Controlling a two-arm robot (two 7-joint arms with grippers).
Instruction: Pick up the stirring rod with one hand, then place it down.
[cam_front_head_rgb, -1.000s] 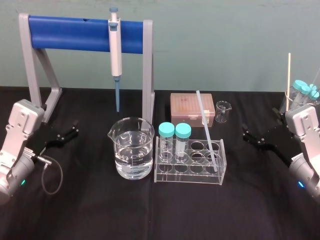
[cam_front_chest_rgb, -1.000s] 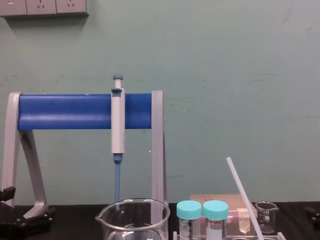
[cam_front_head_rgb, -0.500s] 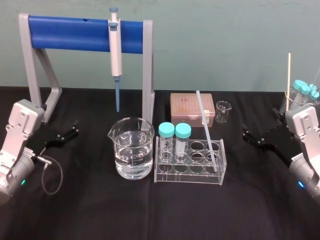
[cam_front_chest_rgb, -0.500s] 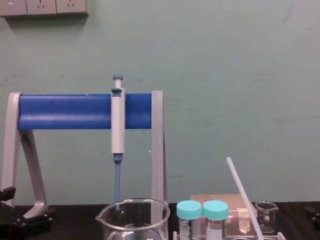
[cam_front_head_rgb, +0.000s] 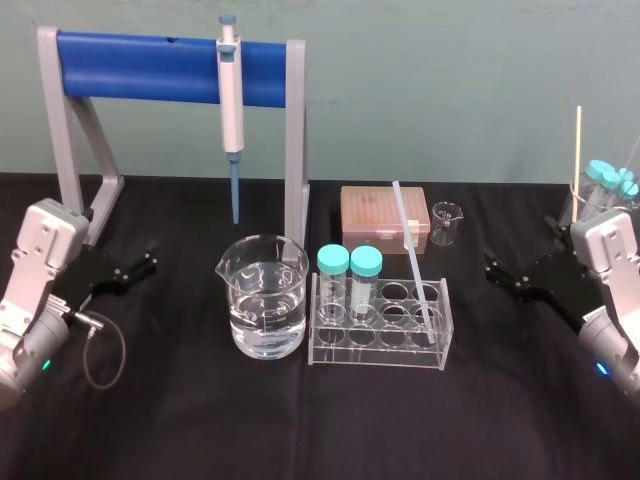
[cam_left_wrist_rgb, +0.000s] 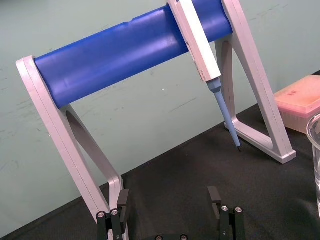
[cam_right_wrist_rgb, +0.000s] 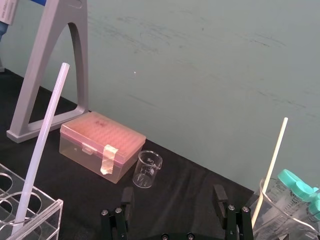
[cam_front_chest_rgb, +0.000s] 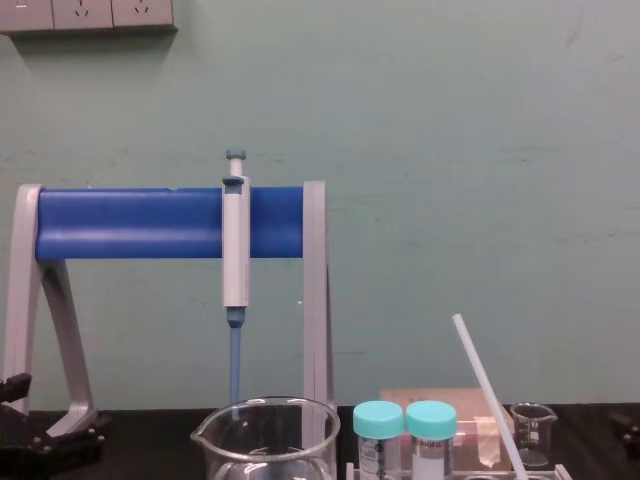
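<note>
While I compare this moment with the half-second and the second before it, I find no change: both arms sit where they were and nothing on the bench (cam_front_head_rgb: 300, 420) has shifted.

My left end effector (cam_front_head_rgb: 150, 257) rests low at the bench's left side, near the foot of the pipette stand (cam_front_head_rgb: 70, 120). Its fingers stand apart with nothing between them, as the left wrist view confirms (cam_left_wrist_rgb: 168, 200).

My right end effector (cam_front_head_rgb: 492, 267) rests at the right side, fingers likewise apart and empty (cam_right_wrist_rgb: 173, 195). It points toward the back and lies well apart from the clear rack.

The stirring rod (cam_front_head_rgb: 413, 255) stands untouched. Its lower end sits in a right-hand hole of the rack, and it leans up and back toward the pink box (cam_front_head_rgb: 380, 215). The right wrist view shows the same tilt (cam_right_wrist_rgb: 42, 137).

Finding: the pick-up has not begun, so the whole task remains.

Assessment: the right end effector is the nearer to the rod, though it does not yet face it, so I judge it the likelier one to make the approach. The rod is thin and leaning. A grasp on its upper length would need to close squarely, or the rod may pivot in its hole and drag the light rack.
</note>
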